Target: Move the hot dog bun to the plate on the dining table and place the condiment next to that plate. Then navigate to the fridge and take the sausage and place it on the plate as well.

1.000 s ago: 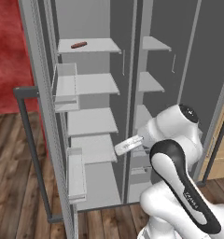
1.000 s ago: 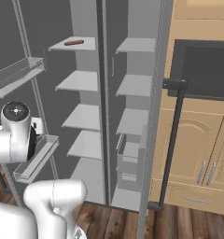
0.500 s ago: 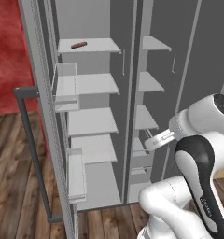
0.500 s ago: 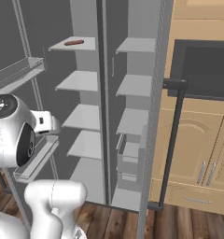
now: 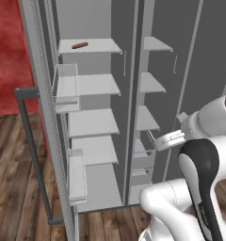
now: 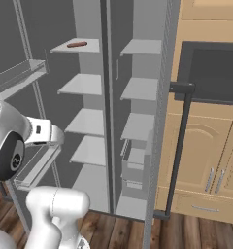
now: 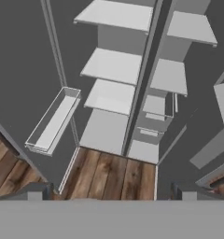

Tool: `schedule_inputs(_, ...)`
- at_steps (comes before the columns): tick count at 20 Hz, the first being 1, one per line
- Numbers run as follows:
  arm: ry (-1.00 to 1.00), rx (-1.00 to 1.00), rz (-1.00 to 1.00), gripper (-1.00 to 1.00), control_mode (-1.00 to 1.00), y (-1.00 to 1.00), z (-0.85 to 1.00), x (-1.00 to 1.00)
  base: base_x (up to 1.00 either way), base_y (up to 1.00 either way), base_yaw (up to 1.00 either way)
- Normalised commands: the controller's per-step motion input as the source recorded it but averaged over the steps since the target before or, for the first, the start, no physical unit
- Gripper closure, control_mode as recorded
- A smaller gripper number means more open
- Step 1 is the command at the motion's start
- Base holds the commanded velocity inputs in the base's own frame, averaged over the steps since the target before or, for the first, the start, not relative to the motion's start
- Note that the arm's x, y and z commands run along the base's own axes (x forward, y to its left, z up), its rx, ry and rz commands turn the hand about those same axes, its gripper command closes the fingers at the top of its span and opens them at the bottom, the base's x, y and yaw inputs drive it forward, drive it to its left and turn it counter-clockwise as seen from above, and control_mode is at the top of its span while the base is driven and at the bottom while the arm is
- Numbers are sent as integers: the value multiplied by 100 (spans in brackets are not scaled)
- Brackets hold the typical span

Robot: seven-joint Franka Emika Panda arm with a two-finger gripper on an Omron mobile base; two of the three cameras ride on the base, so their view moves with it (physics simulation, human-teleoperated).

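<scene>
The fridge [image 5: 133,94] stands open in front of me, with pale grey shelves in both halves. The sausage [image 5: 79,45], thin and reddish-brown, lies on the top left shelf [image 6: 76,44]. My hand [image 5: 169,139] hangs low in front of the right half, well below and to the right of the sausage. In the hand view my gripper [image 7: 111,195] is open, its dark fingertips [image 7: 35,193] far apart with nothing between them, looking over the lower shelves and the floor. The hot dog bun, plate, condiment and dining table are out of view.
The left fridge door [image 5: 39,117] swings out with clear bins [image 5: 77,176] and a dark bar handle [image 5: 32,155]. The right door's handle [image 6: 179,146] stands before tan wood cabinets [image 6: 206,155] and a dark oven [image 6: 215,73]. A red wall [image 5: 11,56] and wood floor [image 7: 114,175] surround the fridge.
My arm has swung to the right in the left base view, carrying the hand from the fridge's middle toward its right half. The gripper stayed open. The sausage has not moved.
</scene>
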Motion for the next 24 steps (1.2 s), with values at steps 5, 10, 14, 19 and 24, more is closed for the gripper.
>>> schedule_inputs(5, 0, 0, -1, -100, 100, 1, 0, 13, 21, 6, -3)
schedule_inputs(10, 0, 0, 0, -100, 100, 0, 0, 0, 62, 5, -9)
schedule_inputs(14, 0, 0, 0, -100, 100, 0, 0, 0, 74, 20, -18)
schedule_inputs(19, 0, 0, 0, -100, 100, 0, 0, 0, 82, 38, -11)
schedule_inputs(24, 0, 0, 0, -100, 100, 0, 0, 0, 94, 46, -2)
